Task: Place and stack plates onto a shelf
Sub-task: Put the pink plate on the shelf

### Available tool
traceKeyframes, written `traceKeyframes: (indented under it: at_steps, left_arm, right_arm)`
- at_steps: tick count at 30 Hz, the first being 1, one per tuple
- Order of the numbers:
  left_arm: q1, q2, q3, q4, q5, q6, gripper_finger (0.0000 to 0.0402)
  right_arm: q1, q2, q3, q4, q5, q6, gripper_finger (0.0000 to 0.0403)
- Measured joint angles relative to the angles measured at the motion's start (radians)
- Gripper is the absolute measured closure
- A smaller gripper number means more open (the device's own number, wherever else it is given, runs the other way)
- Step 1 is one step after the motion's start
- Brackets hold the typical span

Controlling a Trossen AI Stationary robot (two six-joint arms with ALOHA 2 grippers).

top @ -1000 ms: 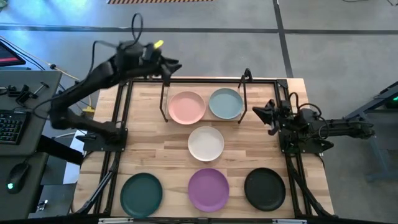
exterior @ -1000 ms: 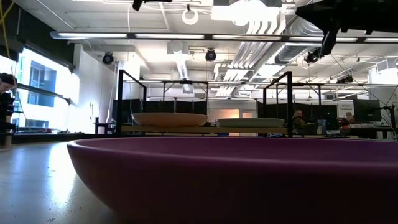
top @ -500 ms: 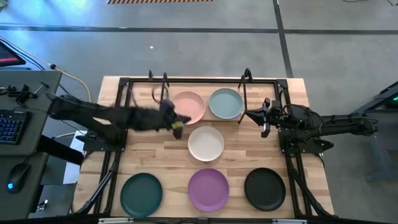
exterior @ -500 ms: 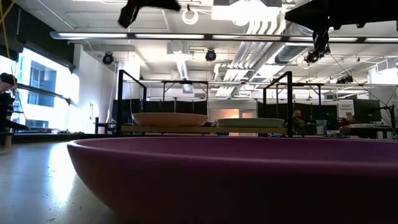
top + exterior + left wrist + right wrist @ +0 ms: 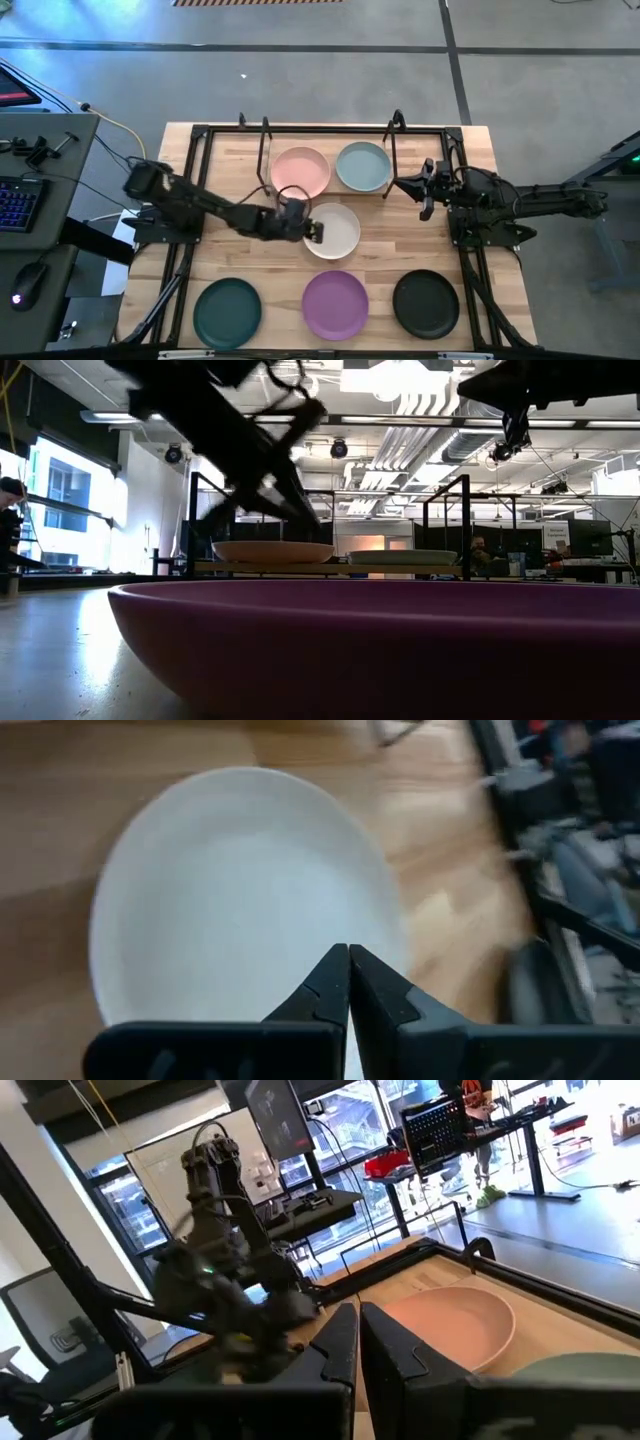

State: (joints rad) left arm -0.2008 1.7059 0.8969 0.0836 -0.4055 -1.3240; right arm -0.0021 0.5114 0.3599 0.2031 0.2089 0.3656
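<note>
A pink plate (image 5: 300,172) and a pale blue-grey plate (image 5: 363,166) rest side by side on the shelf (image 5: 340,568) at the table's far side. The white plate (image 5: 335,230) lies flat on the table just in front of the shelf. Teal (image 5: 227,310), purple (image 5: 335,304) and black (image 5: 425,303) plates lie in a row along the near edge. My left gripper (image 5: 315,232) is shut and hangs above the white plate's (image 5: 240,900) left part, slanting down from the table's left. My right gripper (image 5: 425,200) is shut, level, just right of the shelf.
The shelf's thin black rod frame (image 5: 265,150) stands up around the two plates. A black rail frame (image 5: 195,200) runs along the table's left and right sides. In the low view the purple plate's rim (image 5: 380,630) hides the white plate.
My left gripper has swung down from high over the shelf's left part toward the table's middle, rolling as it went, and now hangs over the white plate. My right gripper has tipped up slightly beside the shelf. No plate has moved.
</note>
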Motion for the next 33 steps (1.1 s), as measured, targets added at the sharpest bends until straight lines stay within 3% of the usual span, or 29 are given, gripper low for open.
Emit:
traceKeyframes:
  at_steps: [4, 8, 12, 19, 24, 33]
  left_arm:
    - [0.047, 0.086, 0.106, -0.015, 0.052, 0.046, 0.0401]
    - [0.058, 0.155, 0.148, -0.015, -0.016, -0.060, 0.0401]
    - [0.073, 0.168, 0.153, -0.024, -0.057, -0.145, 0.0401]
    - [0.091, 0.168, 0.151, -0.119, -0.237, -0.277, 0.0401]
    - [0.111, 0.168, 0.151, -0.177, -0.261, -0.340, 0.0401]
    - [0.144, 0.168, 0.151, -0.193, -0.260, -0.299, 0.0401]
  right_arm:
    - [0.000, 0.000, 0.000, -0.012, 0.000, 0.000, 0.0403]
    - [0.000, 0.000, 0.000, -0.027, 0.000, 0.000, 0.0403]
    - [0.000, 0.000, 0.000, -0.027, 0.000, -0.001, 0.0403]
    - [0.000, 0.000, 0.000, -0.028, 0.000, -0.007, 0.0403]
    - [0.000, 0.000, 0.000, -0.039, 0.001, -0.007, 0.0403]
    - [0.000, 0.000, 0.000, -0.043, 0.001, -0.007, 0.0403]
